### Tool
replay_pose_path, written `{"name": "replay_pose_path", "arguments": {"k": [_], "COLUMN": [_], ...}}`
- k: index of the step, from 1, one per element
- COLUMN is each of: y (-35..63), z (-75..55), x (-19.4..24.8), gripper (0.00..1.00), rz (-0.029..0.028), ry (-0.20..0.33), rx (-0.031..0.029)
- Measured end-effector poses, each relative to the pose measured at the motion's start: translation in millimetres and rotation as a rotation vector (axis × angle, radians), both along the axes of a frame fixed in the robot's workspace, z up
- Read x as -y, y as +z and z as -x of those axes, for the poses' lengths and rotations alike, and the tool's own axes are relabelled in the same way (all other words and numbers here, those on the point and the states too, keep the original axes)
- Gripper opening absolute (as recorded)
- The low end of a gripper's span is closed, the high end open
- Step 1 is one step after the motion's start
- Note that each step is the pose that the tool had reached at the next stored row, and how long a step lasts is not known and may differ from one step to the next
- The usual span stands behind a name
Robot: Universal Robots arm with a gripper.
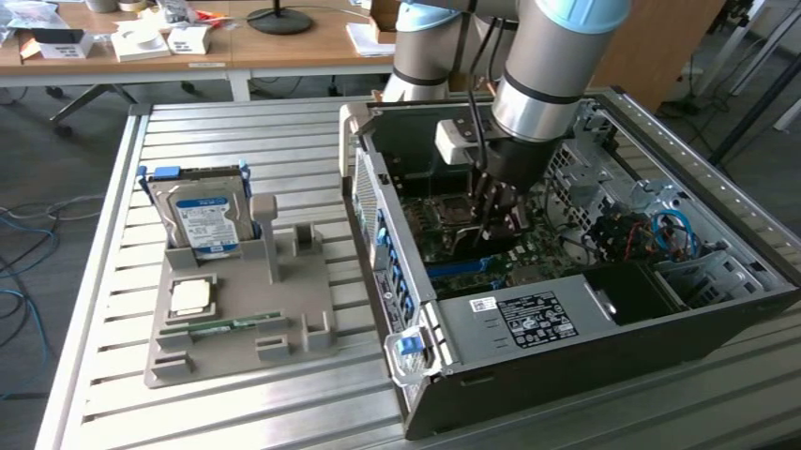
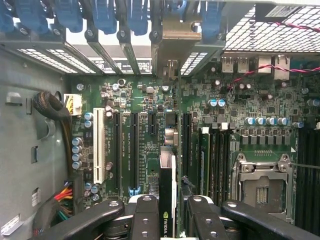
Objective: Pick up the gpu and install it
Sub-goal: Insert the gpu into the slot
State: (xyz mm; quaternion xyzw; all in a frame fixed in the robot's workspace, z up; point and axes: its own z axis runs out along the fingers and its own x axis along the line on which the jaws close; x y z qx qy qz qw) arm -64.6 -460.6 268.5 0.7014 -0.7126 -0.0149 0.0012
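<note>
Lying open on its side, the computer case [image 1: 564,389] takes in the arm [image 1: 551,66]; over the motherboard [image 2: 145,105], the gripper [image 2: 167,212] has its fingers [image 2: 145,217] half closed, clamping the gpu [image 2: 167,180] edge-on above the slots [image 2: 135,145].

FREE: case [image 1: 375,202] open on top; bare desk [image 1: 250,412] lower left in the exterior view | BLOCKED: power supply [image 1: 526,314] lower centre, cables [image 1: 670,230] right, parts holder [image 1: 238,319] left | TIGHT: gpu [image 2: 167,195] between fingers [image 2: 145,217], memory slots [image 2: 212,160] just beside
</note>
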Motion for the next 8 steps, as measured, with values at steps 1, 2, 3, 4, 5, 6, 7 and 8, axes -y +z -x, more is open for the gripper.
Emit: {"name": "replay_pose_path", "arguments": {"k": [1, 2, 3, 4, 5, 6, 7, 8], "y": [0.0, -0.1, -0.1, -0.1, -0.1, -0.1, -0.2, -0.2], "z": [0.3, 0.7, 1.1, 1.4, 1.8, 2.2, 2.6, 3.0], "x": [0.0, 0.0, 0.0, 0.0, 0.0, 0.0, 0.0, 0.0], "gripper": [0.27, 0.27, 0.27, 0.27, 0.27, 0.27, 0.27, 0.27], "rz": [0.0, 0.0, 0.0, 0.0, 0.0, 0.0, 0.0, -0.0001], "ry": [0.0, 0.0, 0.0, 0.0, 0.0, 0.0, 0.0, 0.0], "rx": [0.0, 0.0, 0.0, 0.0001, 0.0001, 0.0001, 0.0002, 0.0002]}}
